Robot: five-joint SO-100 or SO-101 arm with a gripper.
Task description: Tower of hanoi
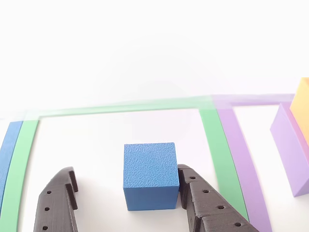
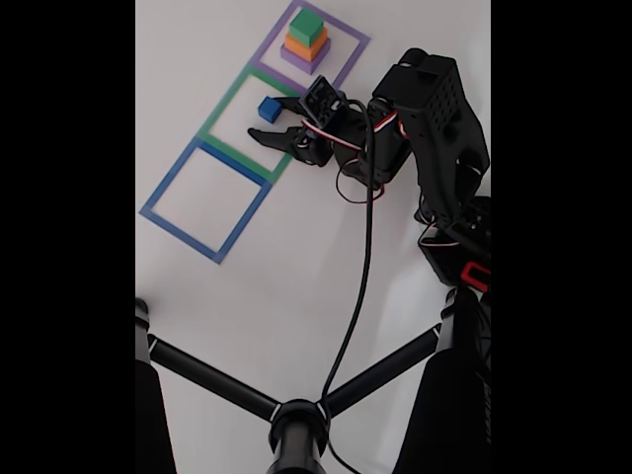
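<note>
A small blue cube (image 1: 149,174) (image 2: 269,110) rests on the white table inside the green tape square (image 1: 212,145) (image 2: 229,150). My black gripper (image 1: 128,171) (image 2: 275,120) is open around it: in the other view the right finger (image 1: 203,203) sits against the cube's side, while the left finger (image 1: 58,198) stands well apart. In the neighbouring purple tape square (image 1: 241,154) (image 2: 348,57) stands a stack: a purple block (image 1: 289,145) (image 2: 299,59) at the bottom, an orange block (image 1: 301,106) (image 2: 305,42) on it, and a green block (image 2: 308,26) on top.
A blue tape square (image 2: 205,197) (image 1: 7,150) lies on the other side of the green one. In the fixed view the arm's body (image 2: 434,128) stands to the right, a black cable (image 2: 360,276) runs down the table, and black tripod legs (image 2: 227,390) cross the bottom.
</note>
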